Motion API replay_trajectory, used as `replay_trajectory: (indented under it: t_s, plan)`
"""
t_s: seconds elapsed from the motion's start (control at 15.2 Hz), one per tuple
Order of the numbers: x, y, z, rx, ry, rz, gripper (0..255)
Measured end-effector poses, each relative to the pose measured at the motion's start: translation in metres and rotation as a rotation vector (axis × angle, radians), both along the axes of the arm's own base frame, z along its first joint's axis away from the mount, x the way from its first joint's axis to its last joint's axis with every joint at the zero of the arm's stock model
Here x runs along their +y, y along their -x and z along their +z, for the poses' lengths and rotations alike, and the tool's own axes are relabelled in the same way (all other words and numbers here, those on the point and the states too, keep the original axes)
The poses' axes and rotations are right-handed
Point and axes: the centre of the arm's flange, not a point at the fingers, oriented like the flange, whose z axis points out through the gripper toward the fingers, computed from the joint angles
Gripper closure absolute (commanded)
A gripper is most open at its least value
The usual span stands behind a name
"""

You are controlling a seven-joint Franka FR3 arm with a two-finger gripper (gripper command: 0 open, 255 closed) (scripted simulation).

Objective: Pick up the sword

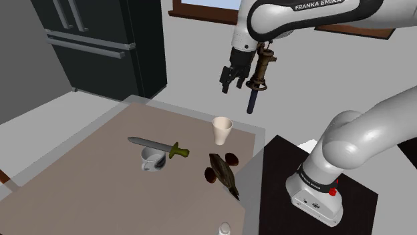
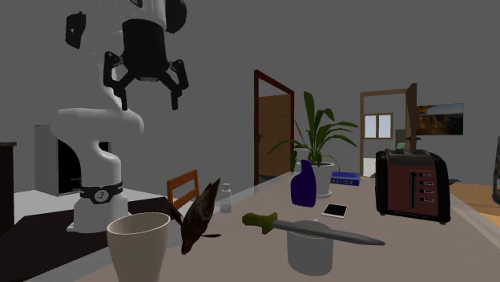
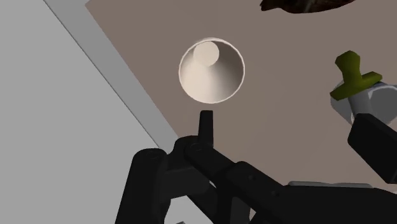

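Hovering in the shoulder view's upper middle, the gripper (image 1: pixel 231 83) is hanging with jaws spread wide, empty. The sword (image 1: pixel 158 146) (flat grey blade, olive-green hilt) is lying across a grey mug (image 1: pixel 152 161), centre frame, near a tapered cream cup (image 1: pixel 222 130).

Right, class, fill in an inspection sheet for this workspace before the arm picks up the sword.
Surface: brown tabletop, flat.
Job's things: grey-bladed sword with olive-green hilt lies across a grey mug, untouched.
Clutter: cream cup, dark brown bird-like figure, dark red toaster, blue spray bottle.
Grippers: black two-finger gripper open, high above the tabletop, holding nothing.
Cables: nothing seen.
Surroundings: black fridge, green potted plant, brown door frame.
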Motion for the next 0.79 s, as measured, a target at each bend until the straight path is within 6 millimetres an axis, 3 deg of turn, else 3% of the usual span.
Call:
replay_trajectory:
  t_s: [0.79]
  plan:
    - [0.111, -0.084, -0.081, 0.003, 0.027, 0.222, 0]
